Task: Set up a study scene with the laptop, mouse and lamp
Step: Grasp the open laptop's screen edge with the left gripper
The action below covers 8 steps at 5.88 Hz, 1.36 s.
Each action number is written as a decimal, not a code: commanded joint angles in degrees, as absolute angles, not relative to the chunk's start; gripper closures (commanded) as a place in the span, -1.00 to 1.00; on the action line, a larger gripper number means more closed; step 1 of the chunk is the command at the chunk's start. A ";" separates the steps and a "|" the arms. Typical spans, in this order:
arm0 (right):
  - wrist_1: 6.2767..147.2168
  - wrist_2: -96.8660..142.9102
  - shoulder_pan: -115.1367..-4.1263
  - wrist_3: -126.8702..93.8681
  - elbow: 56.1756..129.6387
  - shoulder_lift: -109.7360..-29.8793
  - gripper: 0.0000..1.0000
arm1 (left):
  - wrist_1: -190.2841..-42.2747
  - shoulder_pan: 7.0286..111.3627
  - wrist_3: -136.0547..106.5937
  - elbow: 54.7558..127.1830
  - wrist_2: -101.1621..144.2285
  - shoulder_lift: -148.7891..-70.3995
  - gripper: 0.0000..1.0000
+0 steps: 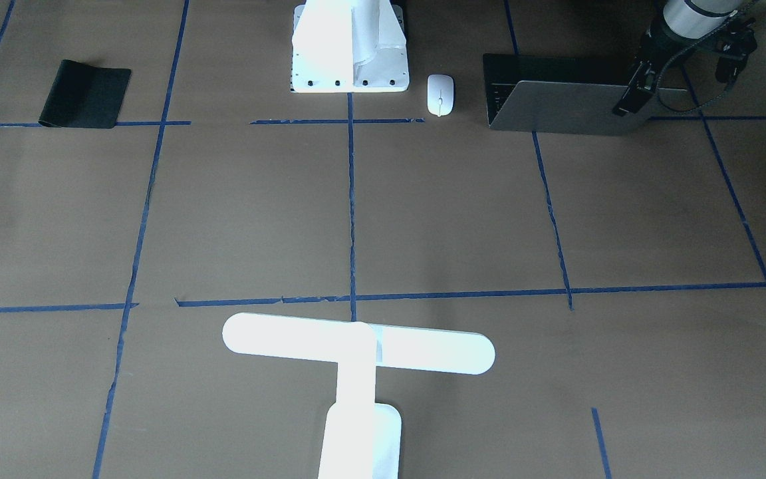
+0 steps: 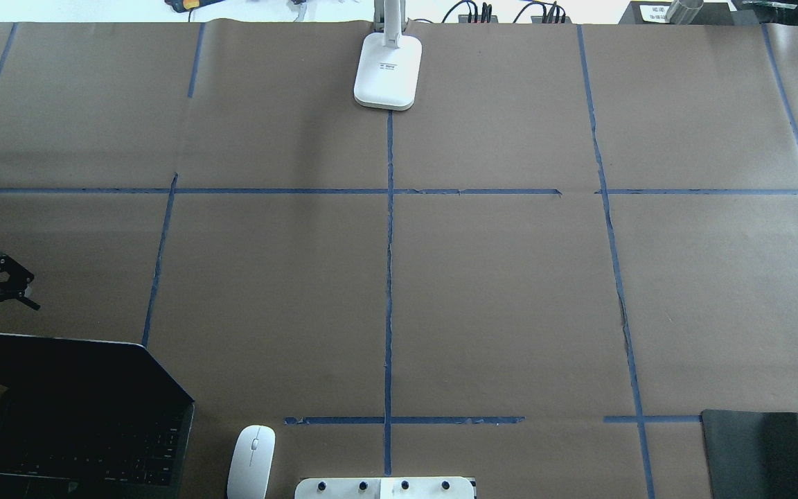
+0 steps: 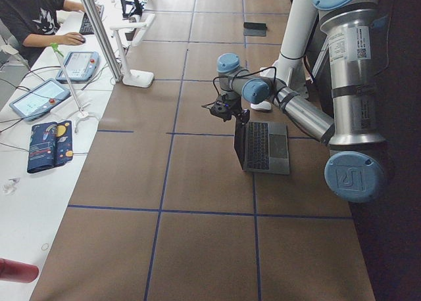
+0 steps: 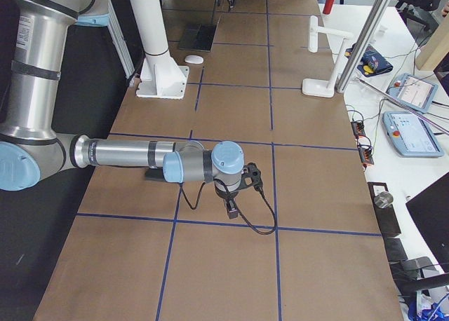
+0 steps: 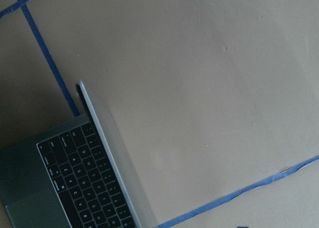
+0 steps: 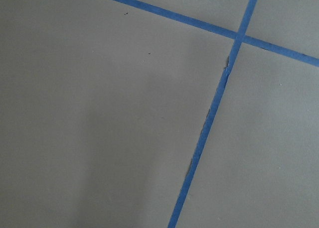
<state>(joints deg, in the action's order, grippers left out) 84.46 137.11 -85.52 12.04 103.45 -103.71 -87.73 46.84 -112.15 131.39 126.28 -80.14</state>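
The laptop [image 1: 559,106] stands open on the brown-papered table [image 1: 456,213], close to the robot's base on its left side, with the screen raised and the dark keyboard facing the robot. Just beside it the mouse [image 1: 440,94] lies between the laptop and the white bolted pedestal [image 1: 350,50]. The lamp [image 1: 356,352] stands across the table at the operators' edge, on the centre tape line and well apart from both. A black mat [image 1: 86,94] lies flat on the robot's right side. The left gripper [image 3: 229,112] hangs right at the top edge of the screen. Its jaws stand wide open, but I can't tell from any view whether they touch the lid. The right gripper [image 4: 233,207] hangs well above bare paper near a tape crossing, far from everything else. It shows in the side view, and it is spread open.
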 commanded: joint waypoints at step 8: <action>84.46 137.20 -85.52 12.13 102.66 -103.71 -1.00 | -86.40 50.89 -126.07 115.20 113.23 -113.47 1.00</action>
<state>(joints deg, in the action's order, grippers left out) 84.46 137.20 -85.52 12.11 102.86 -103.71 -86.38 50.36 -120.92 121.30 116.08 -104.93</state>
